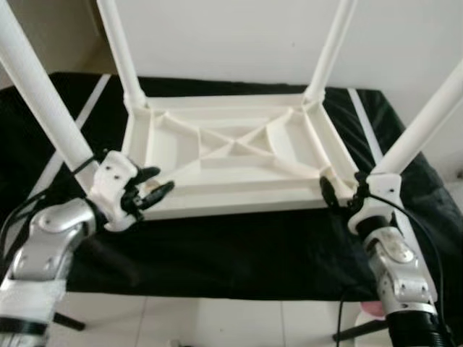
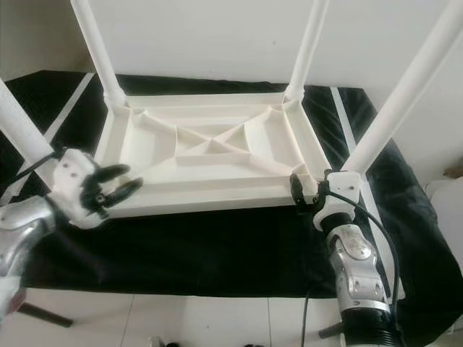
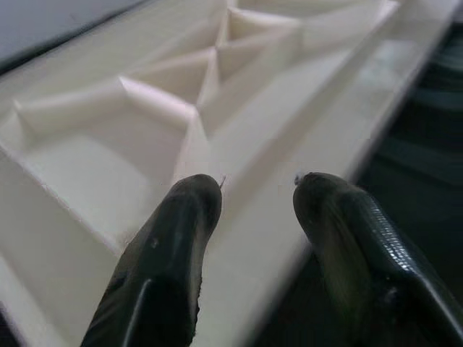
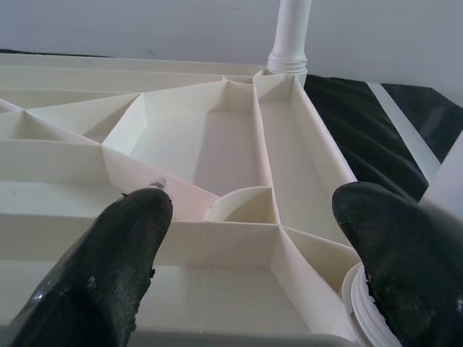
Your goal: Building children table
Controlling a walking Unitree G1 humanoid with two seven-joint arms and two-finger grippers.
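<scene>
Children's table sits mid-frame, flipped upside down on a black cloth with pale stripes. White/cream plastic, rectangular top, underside exposed: raised rim, X-shaped ribs crossing at centre, curved ribs near the corners. Four round white legs point up, one per corner; far-left leg and far-right leg run out the top of the frame, near-left leg exits upper left, near-right leg exits upper right.

Left gripper at lower left, just beside the table's near-left corner, fingers parted over the near rim, nothing between them.

Right gripper at lower right, at the near-right corner by the leg base, fingers spread wide, nothing gripped; the leg's threaded collar sits right by one fingertip.

White wall behind, pale tile floor along the bottom edge.
</scene>
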